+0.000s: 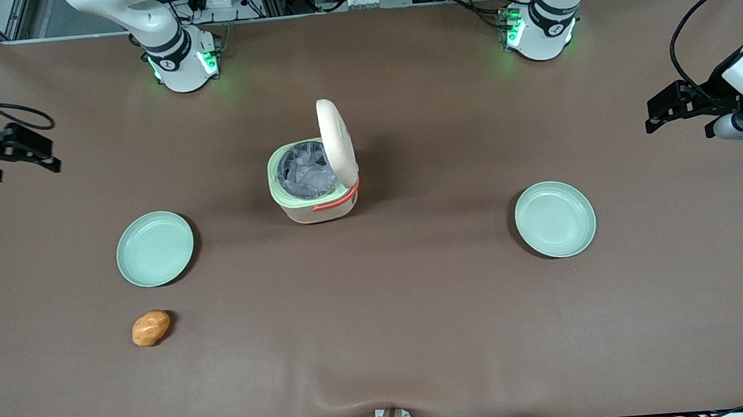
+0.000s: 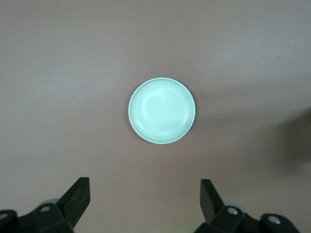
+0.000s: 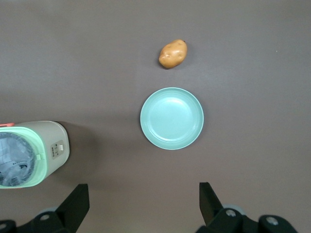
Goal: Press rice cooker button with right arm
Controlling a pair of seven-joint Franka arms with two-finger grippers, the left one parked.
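Note:
The rice cooker [image 1: 314, 193] stands at the middle of the table, cream with a pale green rim and an orange-red handle band. Its lid [image 1: 336, 134] is hinged up and the pot shows inside. In the right wrist view the cooker [image 3: 34, 150] shows a small white button panel [image 3: 58, 149] on its side wall. My right gripper [image 1: 49, 156] hangs high at the working arm's end of the table, well away from the cooker. It is open and empty [image 3: 143, 204], with bare tablecloth between its fingers.
A pale green plate [image 1: 154, 249] [image 3: 172, 118] lies between the gripper and the cooker, nearer the front camera. A potato [image 1: 151, 328] [image 3: 173, 53] lies nearer still. A second green plate [image 1: 555, 218] [image 2: 162, 110] lies toward the parked arm's end.

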